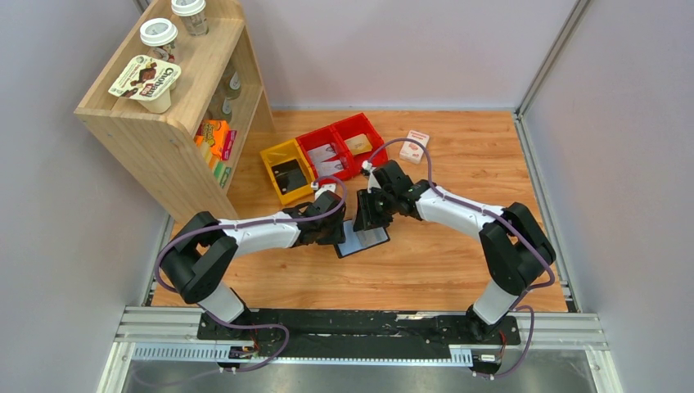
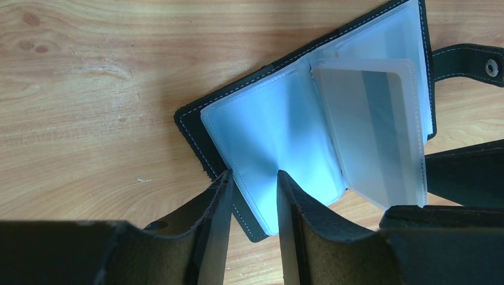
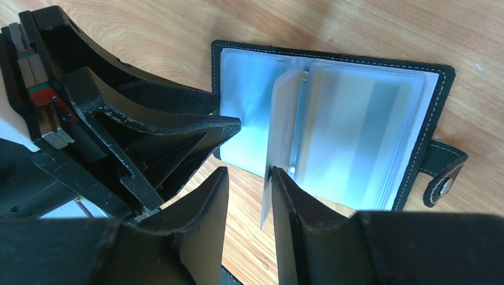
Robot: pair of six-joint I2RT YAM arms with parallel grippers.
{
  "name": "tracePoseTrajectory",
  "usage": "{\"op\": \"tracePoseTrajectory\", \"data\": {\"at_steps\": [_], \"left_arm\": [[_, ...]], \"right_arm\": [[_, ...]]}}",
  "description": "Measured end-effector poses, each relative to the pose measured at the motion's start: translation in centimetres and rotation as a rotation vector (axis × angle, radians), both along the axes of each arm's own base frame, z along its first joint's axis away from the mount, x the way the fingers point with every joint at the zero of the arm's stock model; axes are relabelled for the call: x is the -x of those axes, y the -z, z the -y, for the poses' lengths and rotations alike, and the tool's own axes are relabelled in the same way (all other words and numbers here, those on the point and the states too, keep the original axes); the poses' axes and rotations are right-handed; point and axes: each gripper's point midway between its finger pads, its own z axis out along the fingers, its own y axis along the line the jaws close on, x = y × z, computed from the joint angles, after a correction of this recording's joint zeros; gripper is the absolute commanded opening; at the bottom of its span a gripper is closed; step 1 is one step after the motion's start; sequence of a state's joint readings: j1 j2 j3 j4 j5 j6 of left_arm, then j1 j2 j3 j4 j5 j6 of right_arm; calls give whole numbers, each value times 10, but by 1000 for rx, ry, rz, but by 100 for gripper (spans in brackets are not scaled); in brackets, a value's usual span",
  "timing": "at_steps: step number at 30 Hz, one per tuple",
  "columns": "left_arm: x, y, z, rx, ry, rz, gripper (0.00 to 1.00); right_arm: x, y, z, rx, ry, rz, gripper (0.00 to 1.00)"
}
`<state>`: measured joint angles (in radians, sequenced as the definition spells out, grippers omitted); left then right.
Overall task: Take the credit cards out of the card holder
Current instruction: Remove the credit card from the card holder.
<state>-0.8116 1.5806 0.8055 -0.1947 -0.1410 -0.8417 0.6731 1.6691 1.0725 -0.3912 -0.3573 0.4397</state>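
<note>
Reaching in low from the left, the left gripper (image 2: 252, 175) has its fingers spread across the left side of the open card holder (image 2: 267, 124). One finger sits at the black cover's edge and the other on the clear pocket. That looks meant to stop the holder sliding on the table (image 1: 442, 262) while the other arm works.

Just beside it, the right gripper (image 3: 248, 171) is also spread. A thin pale leaf (image 3: 284, 113) rises from the holder's spine and stands between its fingers, lying against one of them, not yet pinched. Whether it is a bare card or a pocket with a card inside, I cannot tell.

Farther right, one of the credit cards (image 3: 356, 130) lies flat in its pocket. Well beyond stand the yellow bin (image 1: 286, 170) and the red bins (image 1: 340, 147).
</note>
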Motion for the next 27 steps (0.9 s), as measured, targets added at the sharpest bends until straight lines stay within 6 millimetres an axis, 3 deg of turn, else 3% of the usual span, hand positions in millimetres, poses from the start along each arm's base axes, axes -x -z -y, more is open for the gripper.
{"op": "tracePoseTrajectory", "data": {"at_steps": [13,19,27], "left_arm": [[1,-1,-3,16,-27,9,41],[10,-2,-21,13,-80,21,41],[8,-32,-34,60,-149,102,41]], "right_arm": [[8,-7,-15,-93,-57,-35,50],[12,-3,-20,-118,-72,-65,50],[5,9,-5,-133,-12,-89,45]]}}
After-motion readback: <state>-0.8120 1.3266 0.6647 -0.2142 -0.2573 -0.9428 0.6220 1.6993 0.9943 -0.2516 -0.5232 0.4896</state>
